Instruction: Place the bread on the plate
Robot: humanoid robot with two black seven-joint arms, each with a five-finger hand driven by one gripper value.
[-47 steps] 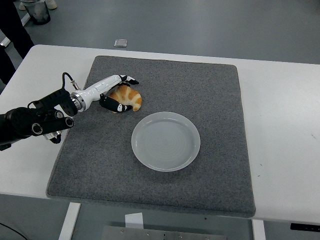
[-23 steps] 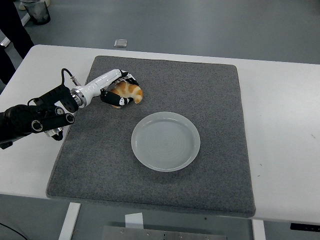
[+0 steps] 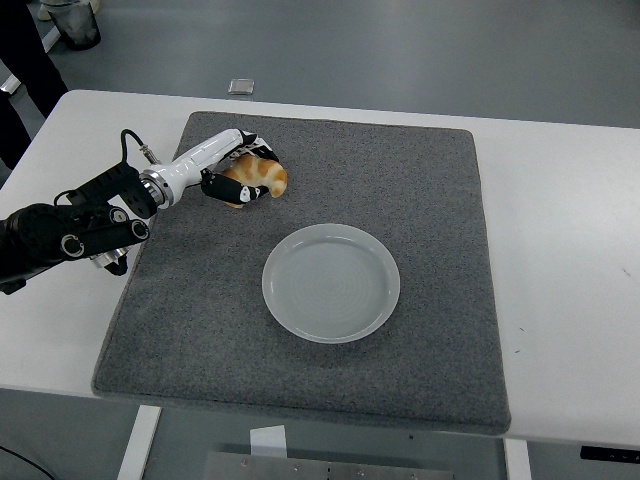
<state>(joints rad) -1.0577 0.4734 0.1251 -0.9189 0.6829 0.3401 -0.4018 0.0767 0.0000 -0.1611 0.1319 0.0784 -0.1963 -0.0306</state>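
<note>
One view, from the head camera, shows the whole scene. The left hand (image 3: pixel 238 172) reaches in over a grey mat (image 3: pixel 420 200) from the picture's left side, its black forearm leading into a white wrist section and white-and-black fingers (image 3: pixel 258 152). Those fingers are curled around the bread (image 3: pixel 261 177), a golden-brown piece with paler stripes; some fingers lie over its top on the far side and the thumb presses in from the near side, so the hand is closed on it. Whether the bread is lifted clear of the mat or touching it cannot be told from this angle. The plate (image 3: pixel 331 283), round, pale and shallow, lies on the mat to the right of the hand and nearer the table's front edge, apart from the bread, with bare mat between them. The mat lies on a white table (image 3: pixel 570 240). Beyond the hand, past the table's far edge, a small square object (image 3: pixel 240 86) lies on the grey floor. The right arm does not show anywhere in this view.
</note>
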